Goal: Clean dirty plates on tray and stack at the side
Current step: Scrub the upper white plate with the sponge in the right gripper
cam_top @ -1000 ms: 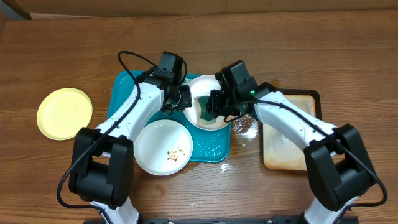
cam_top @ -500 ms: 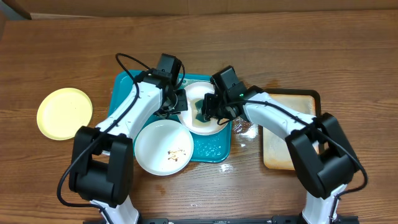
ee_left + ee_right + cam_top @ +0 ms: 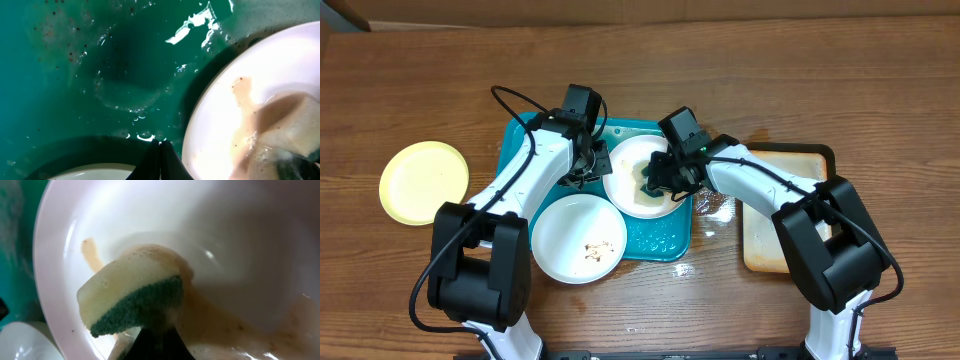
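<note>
Right gripper (image 3: 156,336) pinches a yellow sponge (image 3: 131,300) with its green scouring face turned down toward the fingers. The sponge presses into the bowl of a white plate (image 3: 240,240), which is coated in a brown, soapy film, so scrubbing of this plate looks to be mid-way rather than finished. That plate sits on the wet teal tray (image 3: 75,75), toward its far right part.

Left gripper (image 3: 160,159) hangs low over the tray just beside the plate's left rim. Its fingers look pressed together with nothing between them, and whether they touch the rim cannot be told.

A second white plate (image 3: 570,225) lies at the tray's near edge, partly overhanging it. Brown smears show on it, so it seems unwashed.

A yellow-green plate (image 3: 423,182) lies alone on the table (image 3: 770,80), well to the left. It may be the start of the side stack. Two plates therefore appear left to finish and stack.
</note>
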`<state>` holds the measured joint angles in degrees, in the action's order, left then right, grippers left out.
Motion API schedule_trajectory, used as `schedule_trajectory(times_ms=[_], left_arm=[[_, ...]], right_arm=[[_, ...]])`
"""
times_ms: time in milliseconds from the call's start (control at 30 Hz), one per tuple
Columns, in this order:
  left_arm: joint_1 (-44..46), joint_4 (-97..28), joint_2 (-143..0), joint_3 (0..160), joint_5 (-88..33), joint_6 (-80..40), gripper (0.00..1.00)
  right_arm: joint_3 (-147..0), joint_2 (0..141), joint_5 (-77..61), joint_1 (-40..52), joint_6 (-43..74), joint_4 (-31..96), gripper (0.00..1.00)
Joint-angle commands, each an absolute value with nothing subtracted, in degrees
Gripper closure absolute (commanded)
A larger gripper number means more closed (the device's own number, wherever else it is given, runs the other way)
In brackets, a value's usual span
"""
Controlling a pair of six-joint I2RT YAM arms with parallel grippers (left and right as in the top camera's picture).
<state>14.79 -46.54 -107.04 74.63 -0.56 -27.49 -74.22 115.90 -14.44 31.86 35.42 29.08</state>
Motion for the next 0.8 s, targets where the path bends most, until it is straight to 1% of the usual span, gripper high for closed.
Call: schedule_trajectory(times_ms=[0,67,133,200,233,267,300,367,433,467,500,533,700,767], left_arm=[[14.7,-46.3,-107.9,75.9,-0.1,-26.2,0.81],[14.7,-46.1,-109.0,75.9,-0.5,-25.7,0.68],[14.5,-45.5,-110.3,75.9,-2.0,-24.8,0.64],[14.4,-44.5,-111.4,75.9,-4.0,-24.1,0.52],[14.3,-43.9,-112.0,75.9,-4.6,-24.0,0.44],[14.2,-43.4,-112.3,75.9,-5.7,-23.4,0.40],[14.2,-42.5,-113.0,75.9,-7.4,-22.0,0.38],[14.2,-41.4,-114.0,75.9,-9.5,-21.2,0.39],[14.2,-40.9,-114.7,75.9,-10.1,-21.2,0.46],[14.2,-40.6,-115.0,75.9,-10.5,-21.2,0.56],[14.2,-40.3,-115.3,75.9,-11.1,-21.1,0.77],[14.2,-40.0,-115.6,75.9,-11.8,-21.0,0.96],[14.2,-39.2,-116.3,75.9,-12.7,-21.0,0.96],[14.1,-38.9,-116.3,75.9,-12.6,-21.6,0.96]], right_arm=[[-75.1,117.4,-6.0,30.6,35.5,32.2,0.96],[-75.4,117.4,-6.0,30.7,35.0,32.3,0.96],[-75.4,117.4,-6.0,30.8,35.0,32.5,0.96],[-75.4,117.4,-6.0,30.8,35.0,32.7,0.96],[-75.4,117.4,-6.0,30.8,35.0,32.7,0.96],[-75.4,117.4,-6.0,30.8,35.0,32.8,0.96],[-75.4,117.4,-6.0,30.8,35.0,32.8,0.96],[-75.4,117.4,-6.0,30.8,35.0,32.9,0.96],[-75.4,117.4,-6.1,30.8,35.0,33.0,0.96],[-75.4,117.4,-6.1,30.8,35.0,33.1,0.96],[-75.4,117.4,-6.1,30.8,35.0,33.1,0.96],[-75.4,117.4,-6.1,30.8,35.0,33.1,0.96],[-75.4,117.4,-5.6,30.8,34.6,33.7,0.96],[-75.4,117.4,-2.2,30.8,34.5,35.5,0.96]])
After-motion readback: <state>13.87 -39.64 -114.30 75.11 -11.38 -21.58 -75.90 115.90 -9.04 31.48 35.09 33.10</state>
